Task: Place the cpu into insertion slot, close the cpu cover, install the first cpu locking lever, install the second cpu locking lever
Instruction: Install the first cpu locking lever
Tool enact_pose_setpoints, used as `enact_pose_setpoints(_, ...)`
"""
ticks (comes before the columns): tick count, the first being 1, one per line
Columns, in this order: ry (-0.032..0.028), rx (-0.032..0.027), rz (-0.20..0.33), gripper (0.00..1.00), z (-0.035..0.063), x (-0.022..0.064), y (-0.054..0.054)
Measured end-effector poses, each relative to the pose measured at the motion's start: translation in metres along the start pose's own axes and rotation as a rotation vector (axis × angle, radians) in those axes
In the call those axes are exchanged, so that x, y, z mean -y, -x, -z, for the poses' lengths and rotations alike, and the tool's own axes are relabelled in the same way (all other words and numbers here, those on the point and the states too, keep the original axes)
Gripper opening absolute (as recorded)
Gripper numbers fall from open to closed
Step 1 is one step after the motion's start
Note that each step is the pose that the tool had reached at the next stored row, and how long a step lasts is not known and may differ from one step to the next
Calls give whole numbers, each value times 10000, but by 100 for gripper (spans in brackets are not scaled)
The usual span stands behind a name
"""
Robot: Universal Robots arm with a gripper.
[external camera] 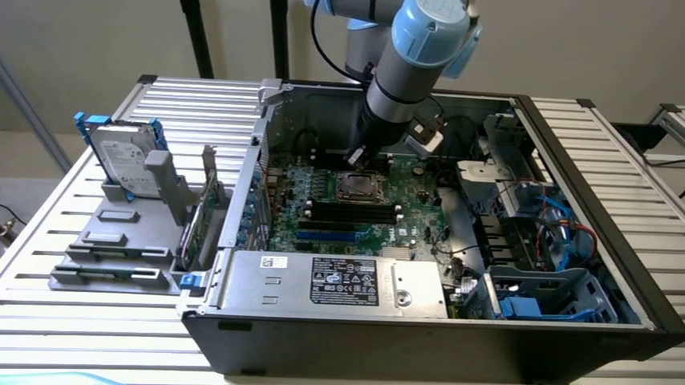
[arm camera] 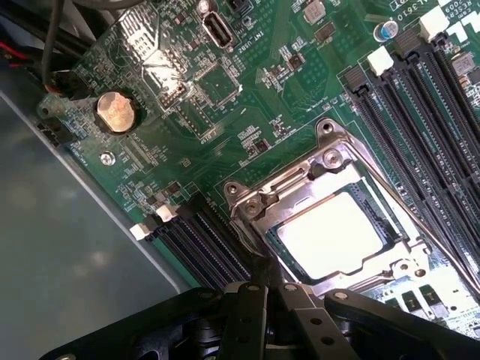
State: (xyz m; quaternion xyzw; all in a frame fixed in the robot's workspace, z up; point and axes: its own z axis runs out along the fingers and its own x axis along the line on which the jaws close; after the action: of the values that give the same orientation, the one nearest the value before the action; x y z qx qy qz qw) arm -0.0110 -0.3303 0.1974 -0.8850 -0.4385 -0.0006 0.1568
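While the cpu cover (arm camera: 292, 180) frames the cpu (arm camera: 334, 236), the hand (arm camera: 262, 291) beside stands closed.

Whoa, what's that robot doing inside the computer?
A robot arm reaches into an open computer case. The cpu already lies in place on the green circuit board, with the cpu cover folded down around it. The shut gripper sits right at the cover's edge.
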Motion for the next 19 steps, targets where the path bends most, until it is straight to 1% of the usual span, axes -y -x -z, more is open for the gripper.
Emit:
enact_pose_setpoints(5, -10, -8, 13, 11, 15, 26, 12)
enact_pose_setpoints(9, -14, -10, 13, 11, 8, 68, 36)
enact_pose_setpoints(14, -16, -16, 14, 11, -6, 94, 5)
enact_pose_setpoints(19, -15, -15, 14, 11, -7, 98, 1)
